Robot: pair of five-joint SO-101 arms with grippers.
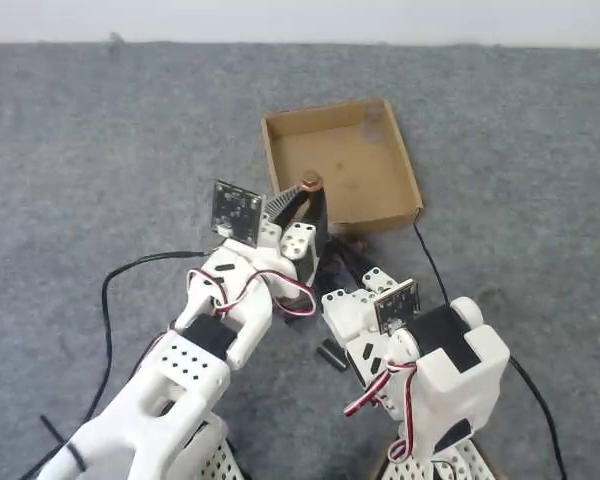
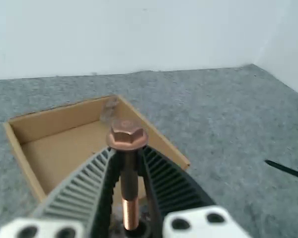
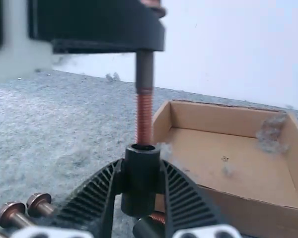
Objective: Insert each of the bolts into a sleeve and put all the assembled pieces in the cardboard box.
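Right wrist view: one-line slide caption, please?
Right gripper holds a black sleeve upright, a copper bolt poised at its mouth, cardboard box behind.

Grey carpet (image 1: pixel 90 140) covers most of the frame. A white wall (image 1: pixel 280 18) runs along the top edge. A black cable (image 1: pixel 107 300) curves at lower left.

Grey carpeted table, as we see it from above.
On the table (image 1: pixel 100 150) we find the open cardboard box (image 1: pixel 345 160) upper centre in the high view, a black sleeve (image 1: pixel 330 355) lying lower centre, a black cable (image 1: pixel 108 300) lower left, and one bolt (image 3: pixel 12 212) near the box.
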